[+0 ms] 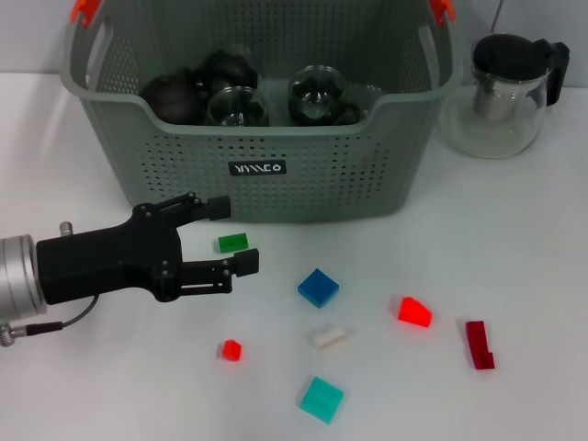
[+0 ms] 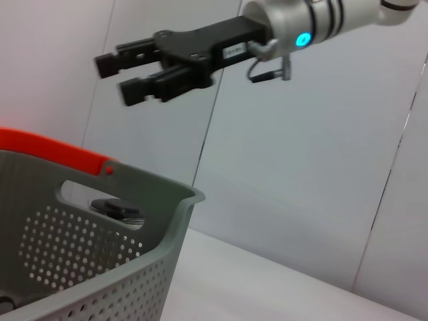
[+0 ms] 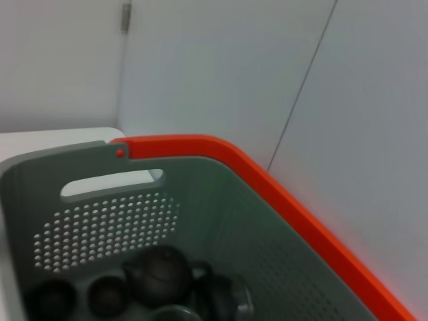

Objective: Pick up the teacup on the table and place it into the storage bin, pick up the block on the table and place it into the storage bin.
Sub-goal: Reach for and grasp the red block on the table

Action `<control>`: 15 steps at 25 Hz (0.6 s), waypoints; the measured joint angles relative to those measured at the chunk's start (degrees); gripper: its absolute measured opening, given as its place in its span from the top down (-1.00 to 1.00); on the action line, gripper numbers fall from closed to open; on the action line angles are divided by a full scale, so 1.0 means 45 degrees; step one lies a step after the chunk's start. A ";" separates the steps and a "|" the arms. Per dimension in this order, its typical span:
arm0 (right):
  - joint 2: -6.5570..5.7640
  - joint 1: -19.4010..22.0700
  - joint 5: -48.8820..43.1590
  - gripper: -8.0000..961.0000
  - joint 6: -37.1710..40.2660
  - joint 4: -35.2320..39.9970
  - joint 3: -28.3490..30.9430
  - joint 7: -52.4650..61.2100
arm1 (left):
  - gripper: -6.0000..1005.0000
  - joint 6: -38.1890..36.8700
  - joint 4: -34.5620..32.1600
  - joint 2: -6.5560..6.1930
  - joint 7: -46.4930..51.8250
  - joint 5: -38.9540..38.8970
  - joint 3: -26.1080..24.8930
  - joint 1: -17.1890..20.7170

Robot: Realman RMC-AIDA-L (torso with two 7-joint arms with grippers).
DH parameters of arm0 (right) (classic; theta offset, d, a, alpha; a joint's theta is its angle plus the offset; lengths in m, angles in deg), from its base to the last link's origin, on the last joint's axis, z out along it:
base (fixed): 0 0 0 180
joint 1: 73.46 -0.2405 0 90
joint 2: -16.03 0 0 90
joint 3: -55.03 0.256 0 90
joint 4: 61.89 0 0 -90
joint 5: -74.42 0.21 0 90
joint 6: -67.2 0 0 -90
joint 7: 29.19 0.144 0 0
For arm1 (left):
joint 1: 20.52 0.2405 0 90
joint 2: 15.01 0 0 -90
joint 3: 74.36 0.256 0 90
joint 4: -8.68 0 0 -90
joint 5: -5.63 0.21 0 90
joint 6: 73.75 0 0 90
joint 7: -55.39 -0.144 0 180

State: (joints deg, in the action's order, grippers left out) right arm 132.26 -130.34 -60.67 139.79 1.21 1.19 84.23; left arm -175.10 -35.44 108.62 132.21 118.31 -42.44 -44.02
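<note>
Green, the small block [image 1: 232, 243] lay on the white table [image 1: 514, 276] just in front of the storage bin [image 1: 276, 184]. The left gripper [image 1: 231, 236] hovered with jaws spread wide and empty, well above the table. Teaware already sat inside the bin. Other coloured blocks were scattered nearer. A glass teapot [image 1: 508, 92] stood far right. The right gripper [image 2: 127, 74] hung raised above the bin, mostly open and empty, before plain pale walls.

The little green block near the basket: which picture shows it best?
The head view: the green block lies in plain sight on the table, in front of the storage bin, by the open left hand. Neither wrist view shows it.
</note>
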 joint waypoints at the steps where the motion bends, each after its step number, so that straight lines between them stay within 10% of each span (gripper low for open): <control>1: 0.0008 0.0263 0.0438 -0.64 0.0399 0.0336 0.0073 -0.0213 | -0.83 -0.0008 0.0000 0.0002 0.0001 0.0000 0.0001 0.0000; 9: -0.0978 0.2883 0.4681 -0.92 0.6838 0.1267 0.0870 -0.2584 | -0.83 -0.0036 0.0000 0.0027 0.0016 0.0001 0.0046 0.0045; 15: -0.0953 0.3990 0.1910 -0.95 0.8882 0.1268 0.0570 -0.3360 | -0.83 -0.0036 0.0000 0.0016 0.0019 0.0000 0.0021 0.0016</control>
State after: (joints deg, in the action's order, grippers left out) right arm 127.97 -112.38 -52.07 179.76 6.91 3.75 69.11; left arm -175.26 -35.44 108.69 132.30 118.31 -42.35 -43.95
